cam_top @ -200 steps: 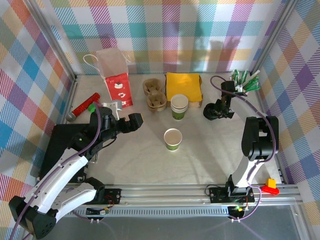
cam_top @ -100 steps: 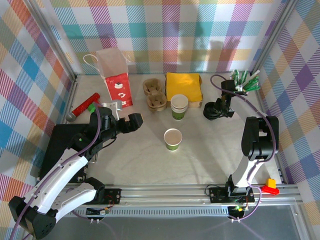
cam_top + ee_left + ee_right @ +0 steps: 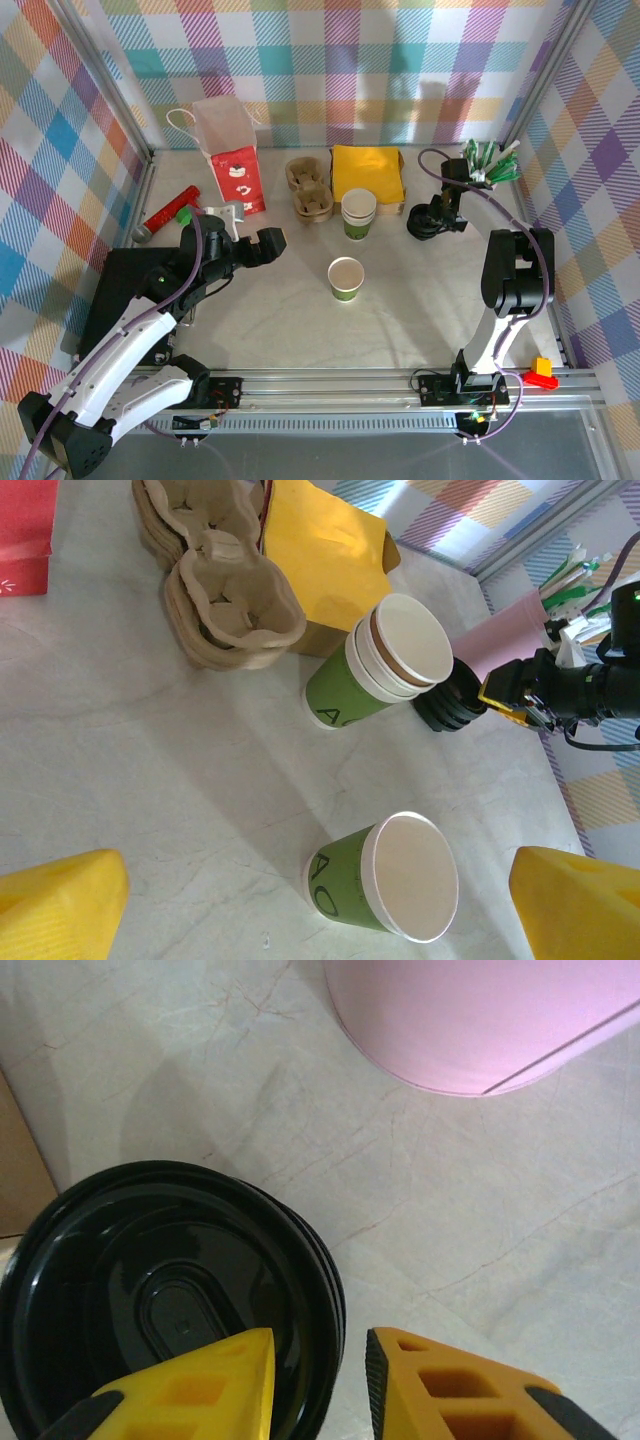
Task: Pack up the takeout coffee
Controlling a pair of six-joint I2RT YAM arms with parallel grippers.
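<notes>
The takeout coffee, a lone lidless green-and-white cup (image 3: 346, 278) (image 3: 385, 890), stands mid-table. Behind it is a stack of like cups (image 3: 358, 213) (image 3: 385, 665). A stack of black lids (image 3: 424, 224) (image 3: 170, 1290) sits to the right. My right gripper (image 3: 433, 214) (image 3: 320, 1360) hangs over that stack, narrowly open. One finger is above the top lid and the other just outside its rim, with a gap beside it. My left gripper (image 3: 255, 230) (image 3: 320, 905) is wide open, left of the lone cup and facing it.
A red-and-white paper bag (image 3: 230, 155) stands at the back left. Cardboard cup carriers (image 3: 310, 190) and yellow napkins (image 3: 368, 175) lie beside it. A pink holder (image 3: 480, 1020) with green stirrers (image 3: 490, 162) stands behind the lids. A red tube (image 3: 170, 212) and a black mat (image 3: 115, 290) lie left.
The right wrist has shifted slightly over the lid stack. The left arm and the cups have not moved.
</notes>
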